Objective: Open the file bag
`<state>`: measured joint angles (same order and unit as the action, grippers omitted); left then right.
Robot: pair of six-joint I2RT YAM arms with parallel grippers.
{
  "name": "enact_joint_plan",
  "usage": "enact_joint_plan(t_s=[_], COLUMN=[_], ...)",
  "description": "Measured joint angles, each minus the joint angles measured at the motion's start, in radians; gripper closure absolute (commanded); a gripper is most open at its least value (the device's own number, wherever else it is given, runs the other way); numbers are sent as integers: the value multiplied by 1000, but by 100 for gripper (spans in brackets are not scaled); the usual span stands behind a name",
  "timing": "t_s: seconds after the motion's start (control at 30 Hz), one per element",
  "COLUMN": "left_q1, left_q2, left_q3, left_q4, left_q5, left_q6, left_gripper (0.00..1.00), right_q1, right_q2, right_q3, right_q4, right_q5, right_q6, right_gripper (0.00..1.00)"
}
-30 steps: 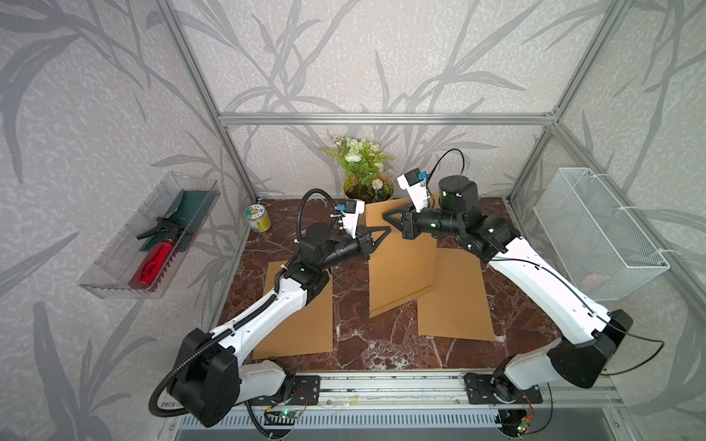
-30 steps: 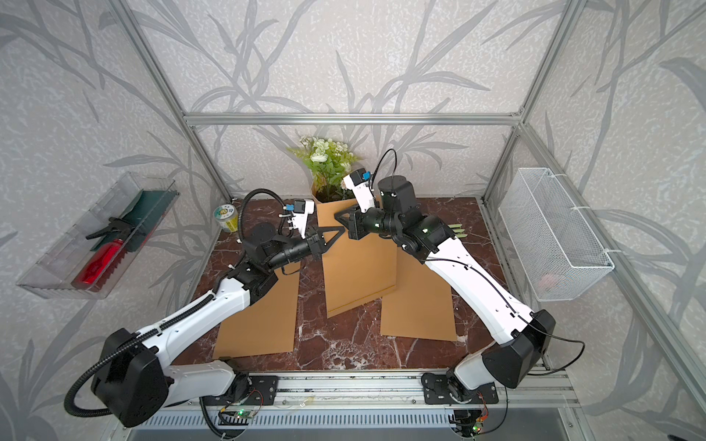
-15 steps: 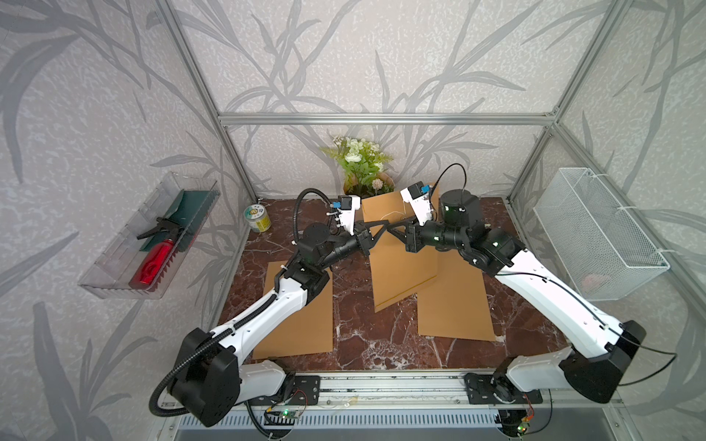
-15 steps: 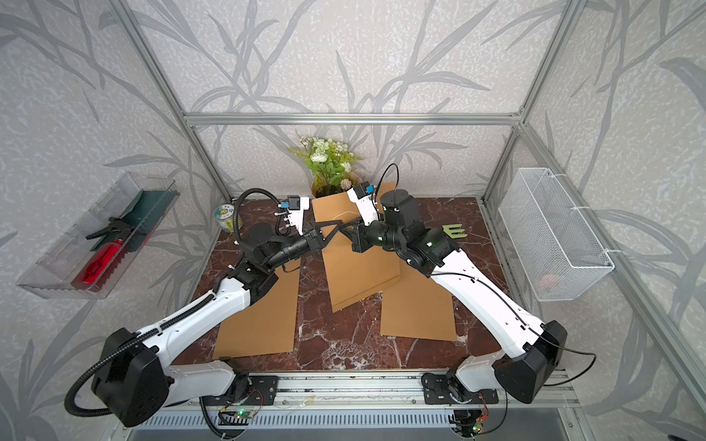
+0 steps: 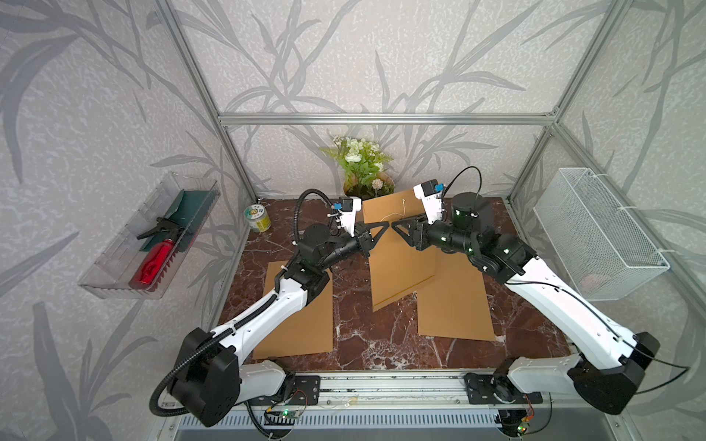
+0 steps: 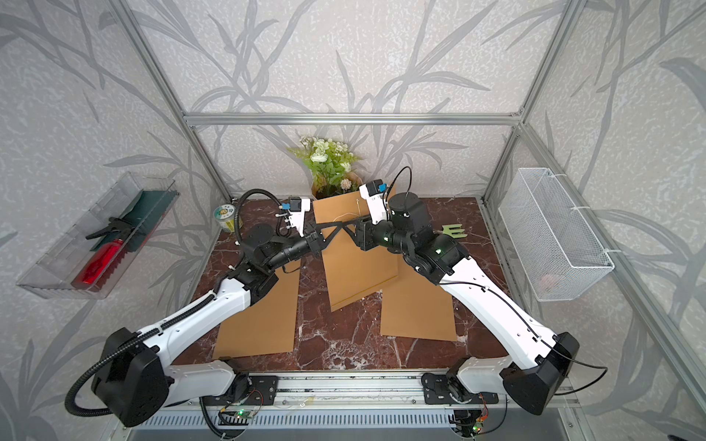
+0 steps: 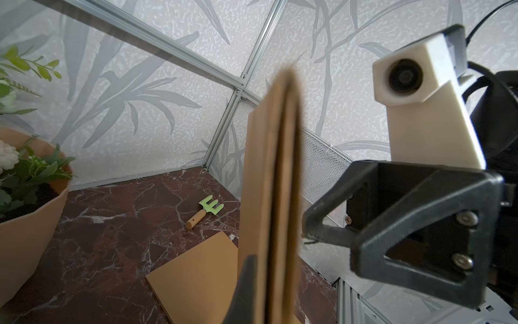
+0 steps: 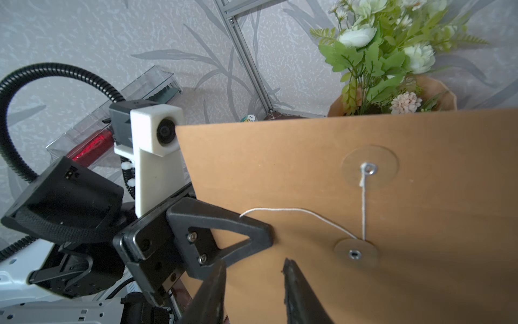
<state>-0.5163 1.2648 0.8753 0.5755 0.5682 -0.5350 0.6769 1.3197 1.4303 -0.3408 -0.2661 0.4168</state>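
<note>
The file bag (image 5: 401,252) (image 6: 355,263) is a brown kraft envelope, held up tilted over the table's middle. My left gripper (image 5: 384,228) (image 6: 338,228) (image 7: 266,280) is shut on its side edge. One dark finger (image 7: 246,291) shows; the other is hidden behind the bag (image 7: 269,182). A loose white string (image 8: 294,210) runs from the upper disc (image 8: 370,168) past the lower disc (image 8: 354,252) on the bag (image 8: 420,210). Its free end lies by the left gripper (image 8: 266,232). My right gripper (image 5: 397,228) (image 6: 353,233) (image 8: 253,269) is open in front of the bag's face, holding nothing.
Two more brown envelopes lie flat, at the left (image 5: 298,317) and right (image 5: 454,305). A flower pot (image 5: 363,172) stands at the back, a small tin (image 5: 258,218) at back left, a green hand rake (image 6: 452,231) at back right. A wire basket (image 5: 596,233) and a clear tray (image 5: 126,267) hang on the walls.
The right gripper's jaws have parted; they were shut before. Both arms have barely moved, and the bag's top edge is still near the flower pot.
</note>
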Motion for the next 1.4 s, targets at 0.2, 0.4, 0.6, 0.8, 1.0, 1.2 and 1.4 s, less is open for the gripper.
enact_joint_plan(t_s=[0.2,0.4,0.6,0.8,1.0,1.2,1.4], left_q1=[-1,-5,-11,-31,-67,-79,-79], left_q2=[0,-1,-1,-1,-12,-43,-73], left_q3=[-2,-10,-10,-10,-9,-9,-9], left_q4=[1,4,-1,-54,-142,-177,-190], left_q5=[2,8,10,4,-17,-53,-112], left_q6=[27,55,98,167,259,327,370], left_gripper=[100,100,100,100,100,100,100], right_q1=[0,0,0,0,0,0,0], right_q2=[41,69,69,89,106,106,90], right_q3=[-13,-15,-15,-14,-14,-15,-49], right_q4=[53,71,100,106,115,129,147], right_q5=[8,16,16,15,14,12,23], right_q6=[80,138,172,197,215,235,240], right_gripper=[56,54,54,55,58,60,60])
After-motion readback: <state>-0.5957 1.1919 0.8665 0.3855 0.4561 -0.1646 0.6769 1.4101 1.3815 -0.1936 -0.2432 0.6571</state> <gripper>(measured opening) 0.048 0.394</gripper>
